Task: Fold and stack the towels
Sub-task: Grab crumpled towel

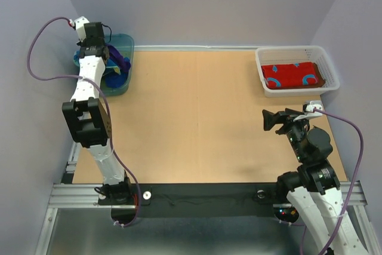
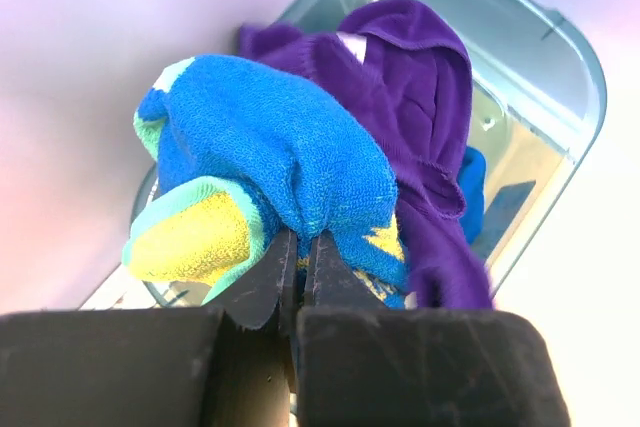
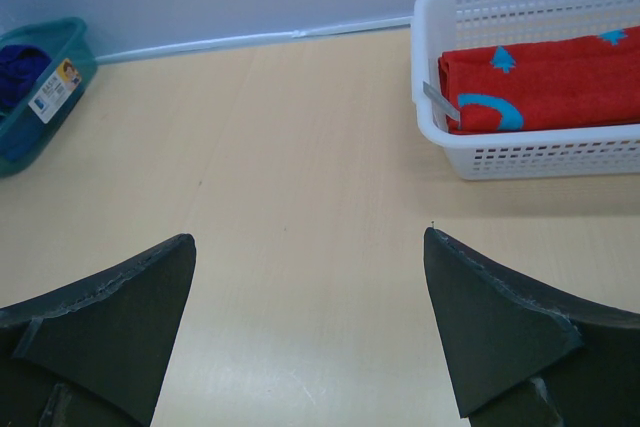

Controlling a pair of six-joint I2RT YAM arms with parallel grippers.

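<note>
The table (image 1: pixel 197 117) has a flat, light brown wooden top. Two things sit right on it — a teal plastic tub (image 1: pixel 129 58) in the far left corner and a white mesh basket (image 1: pixel 298 92) in the far right corner, well apart. A black strip (image 1: pixel 197 194) runs along the near edge.

Table (image 1: pixel 197 123) centre: bare wood, a wide open lane from lower edge to the back wall (image 1: pixel 197 4). Upper left: teal tub (image 1: pixel 123 83) crammed with purple towel (image 2: pixel 420 97) and blue-and-yellow towel (image 2: pixel 270 147) heaped above its rim, left arm (image 1: pixel 88 120) stretched over it. Upper right: white basket (image 1: pixel 296 92) with red towel (image 1: pixel 295 76) fills that corner; right gripper (image 3: pixel 309 235), jaws wide, just below it.
</note>
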